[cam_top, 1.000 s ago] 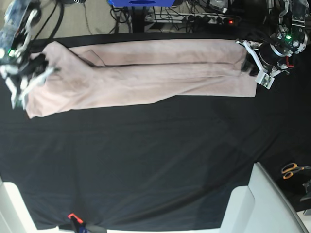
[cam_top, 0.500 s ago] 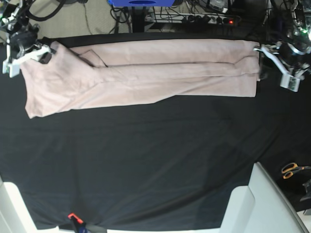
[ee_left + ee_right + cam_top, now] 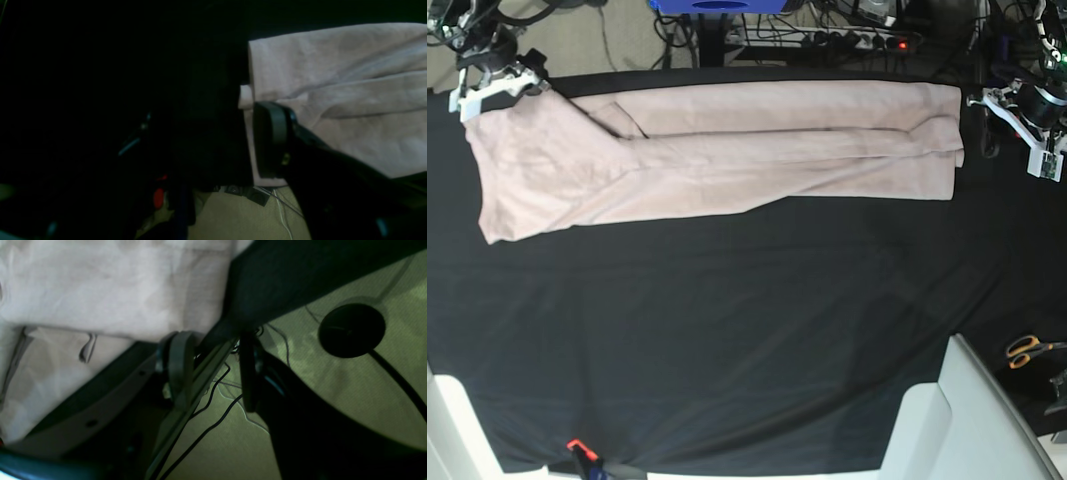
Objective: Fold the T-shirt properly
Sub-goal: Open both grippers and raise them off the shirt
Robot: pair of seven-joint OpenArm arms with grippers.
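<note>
T-shirt (image 3: 717,150), pale pink, lying as a long band folded lengthwise across the far part of the black tablecloth (image 3: 727,340), its long axis running side to side in the base view. Left gripper (image 3: 1017,115): jaws parted and holding nothing, standing just off the garment's squared end at the base view's right; from it the cloth stretches away toward the opposite arm. In the left wrist view one dark finger pad (image 3: 270,143) overlaps the edge of that end, but whether it touches the fabric cannot be told. Right gripper (image 3: 495,82): likewise released and empty, poised at the far corner of the wider, more rumpled end at the base view's left, with the cloth lying inward and toward the near side of it. Each arm is thus nearest its own short end, and neither is near the middle. Judged from this layout, the next fold is crosswise, one short end carried along the long axis toward the other.
</note>
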